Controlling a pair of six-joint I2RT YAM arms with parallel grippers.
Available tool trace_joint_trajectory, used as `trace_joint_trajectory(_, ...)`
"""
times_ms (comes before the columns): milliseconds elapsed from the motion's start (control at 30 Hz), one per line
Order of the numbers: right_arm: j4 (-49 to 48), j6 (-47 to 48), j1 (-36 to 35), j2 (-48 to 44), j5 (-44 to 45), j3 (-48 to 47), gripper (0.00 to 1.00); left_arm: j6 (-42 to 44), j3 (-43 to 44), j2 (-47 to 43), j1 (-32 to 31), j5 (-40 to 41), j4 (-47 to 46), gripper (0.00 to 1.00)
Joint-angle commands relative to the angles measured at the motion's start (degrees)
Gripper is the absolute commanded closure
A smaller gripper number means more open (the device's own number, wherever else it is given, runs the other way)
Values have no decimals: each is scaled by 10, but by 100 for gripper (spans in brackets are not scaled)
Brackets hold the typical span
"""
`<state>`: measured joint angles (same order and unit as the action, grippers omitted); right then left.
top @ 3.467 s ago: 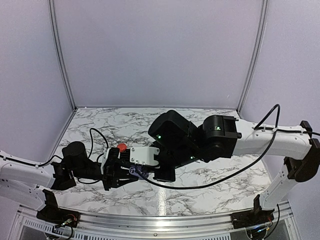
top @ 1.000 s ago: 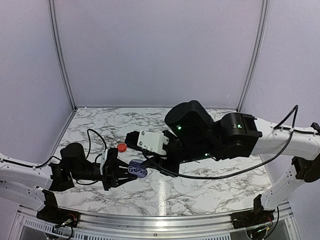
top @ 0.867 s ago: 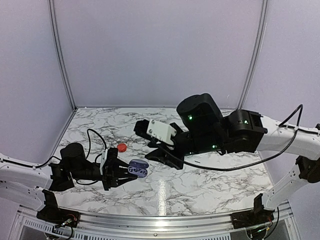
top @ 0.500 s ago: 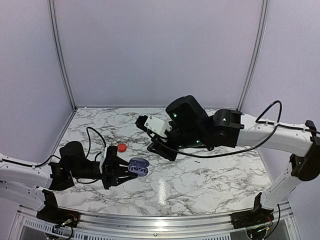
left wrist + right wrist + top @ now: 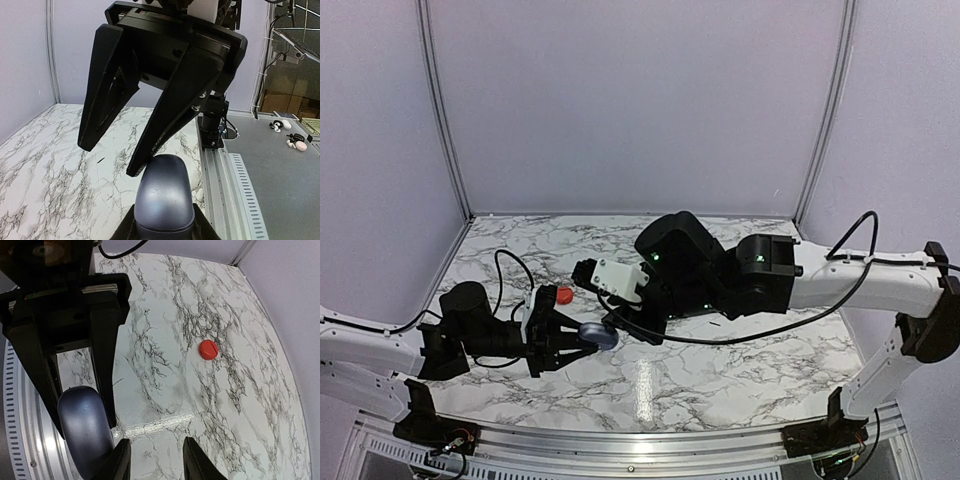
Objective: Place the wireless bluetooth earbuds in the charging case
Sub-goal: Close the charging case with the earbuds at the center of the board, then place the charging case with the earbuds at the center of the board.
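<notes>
1. Charging case [image 5: 601, 334]: a smooth, dark blue-grey, rounded shell. We find it held above the marbled bench [image 5: 740, 370], left of centre and toward the near side. Only the outer shell shows in all three views, and we cannot tell what it contains.

2. Left fingers [image 5: 103, 355]: closed on the charging case, one on each flank. In the left wrist view the case rises from between them at the bottom edge. The left arm [image 5: 380, 345] reaches in low from the left side.

3. Right fingers [image 5: 175, 105]: spread apart and gripping nothing. In the left wrist view they come down over the case from above and behind it. The tip of one stands just at the upper left of the shell, and we cannot tell whether it touches. In the right wrist view both tips show at the lower edge with bare bench between them, and the case lies to their left.

4. Right arm [image 5: 860, 275]: stretched across from the right, its wrist just beside the left fingers.

5. Red object [image 5: 563, 296]: a small round red piece with a dark line across its face. It lies alone on the bench, just behind the left fingers on the far side. It is apart from the case and touched by neither arm. We saw no earbud clearly enough to report.
</notes>
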<state>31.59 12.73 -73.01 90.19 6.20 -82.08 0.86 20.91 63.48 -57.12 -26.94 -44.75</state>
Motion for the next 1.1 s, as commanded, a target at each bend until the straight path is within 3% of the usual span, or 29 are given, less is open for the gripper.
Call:
trace_joint_trajectory(0, -5, 0, -19, -17, -29, 14, 63, -30, 23, 4, 10, 53, -26, 100)
trace_joint_trajectory(167, -18, -14, -1, -33, -11, 21, 59, -72, 25, 15, 25, 82, -28, 100)
trace_joint_trajectory(333, -62, -36, 68, -95, -18, 59, 51, -139, 25, 30, 59, 107, -28, 100)
trace_joint_trajectory(467, -117, -27, 87, -159, 25, 106, 37, -211, 24, 54, 96, 141, -20, 100)
trace_joint_trajectory(633, -183, -58, 108, -221, 39, 163, 3, -250, 57, 115, 121, 185, 13, 97)
trace_joint_trajectory(900, -191, -81, 117, -242, 45, 192, 1, -298, 183, 276, 158, 196, 116, 100)
trace_joint_trajectory(1067, -193, -95, 118, -244, 37, 201, 2, -312, 252, 371, 166, 184, 135, 96)
